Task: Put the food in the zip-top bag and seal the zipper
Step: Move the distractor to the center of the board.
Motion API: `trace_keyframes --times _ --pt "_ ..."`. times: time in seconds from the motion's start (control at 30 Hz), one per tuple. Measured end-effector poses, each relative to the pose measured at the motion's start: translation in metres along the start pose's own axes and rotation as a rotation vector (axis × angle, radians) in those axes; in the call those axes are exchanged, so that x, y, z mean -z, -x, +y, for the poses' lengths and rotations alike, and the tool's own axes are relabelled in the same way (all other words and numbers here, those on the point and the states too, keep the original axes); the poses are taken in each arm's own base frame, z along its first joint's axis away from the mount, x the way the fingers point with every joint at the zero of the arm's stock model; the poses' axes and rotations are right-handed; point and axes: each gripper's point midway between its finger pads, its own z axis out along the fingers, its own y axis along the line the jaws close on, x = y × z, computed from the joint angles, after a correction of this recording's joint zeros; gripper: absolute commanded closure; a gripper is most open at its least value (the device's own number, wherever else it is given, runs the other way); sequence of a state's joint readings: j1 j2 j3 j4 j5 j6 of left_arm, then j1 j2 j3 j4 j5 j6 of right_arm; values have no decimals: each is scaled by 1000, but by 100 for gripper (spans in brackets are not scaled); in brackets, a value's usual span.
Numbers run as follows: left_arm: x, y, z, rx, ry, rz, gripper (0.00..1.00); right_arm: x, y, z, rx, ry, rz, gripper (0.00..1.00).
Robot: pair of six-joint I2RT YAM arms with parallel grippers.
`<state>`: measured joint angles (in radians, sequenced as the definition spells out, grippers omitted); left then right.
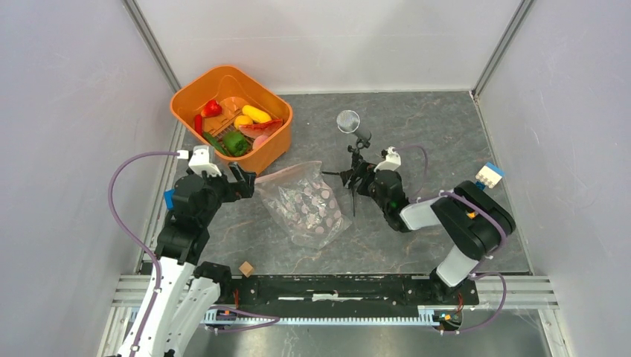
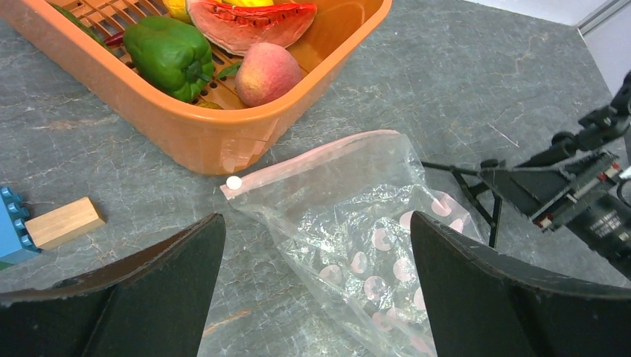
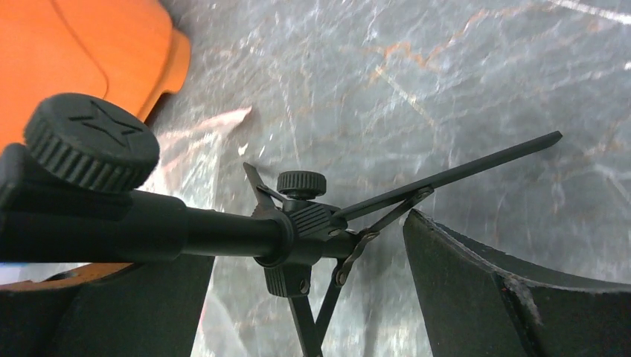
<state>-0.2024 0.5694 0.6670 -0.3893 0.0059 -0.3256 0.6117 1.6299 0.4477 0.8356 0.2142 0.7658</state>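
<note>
The food lies in the orange basket (image 1: 195, 93): a red pepper (image 1: 212, 108), a yellow piece (image 1: 257, 114), a green bell pepper (image 2: 171, 56), a watermelon slice (image 2: 253, 22) and a peach (image 2: 268, 73). The zip-top bag (image 1: 305, 204) lies flat and crinkled just in front of the basket. Its pink zipper (image 2: 312, 156) faces the basket. My left gripper (image 2: 316, 216) hangs open over the bag's left part, holding nothing. My right gripper (image 3: 309, 238) is open to the bag's right, with a black tripod stand (image 3: 298, 227) lying between its fingers, ungripped.
The tripod (image 1: 356, 169) carries a round lens (image 1: 347, 120) toward the back. A wooden cube (image 1: 246, 268) sits by the front rail. A wooden block (image 2: 65, 222) and a blue block (image 2: 11, 223) lie left of the bag. Walls enclose three sides.
</note>
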Motion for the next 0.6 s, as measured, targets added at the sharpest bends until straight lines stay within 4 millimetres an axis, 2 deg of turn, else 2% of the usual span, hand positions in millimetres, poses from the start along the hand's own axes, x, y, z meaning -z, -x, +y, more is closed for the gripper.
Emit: trace_keyframes --times 0.13,0.3,0.6 --pt "0 -1 0 0 -3 4 0 -27 12 -9 -17 -26 -35 2" --pt "-2 -3 0 0 -3 13 0 -72 31 -19 -12 -62 -74 2" --pt "-4 -6 -2 0 -15 29 0 -161 96 -42 -22 -88 -175 2"
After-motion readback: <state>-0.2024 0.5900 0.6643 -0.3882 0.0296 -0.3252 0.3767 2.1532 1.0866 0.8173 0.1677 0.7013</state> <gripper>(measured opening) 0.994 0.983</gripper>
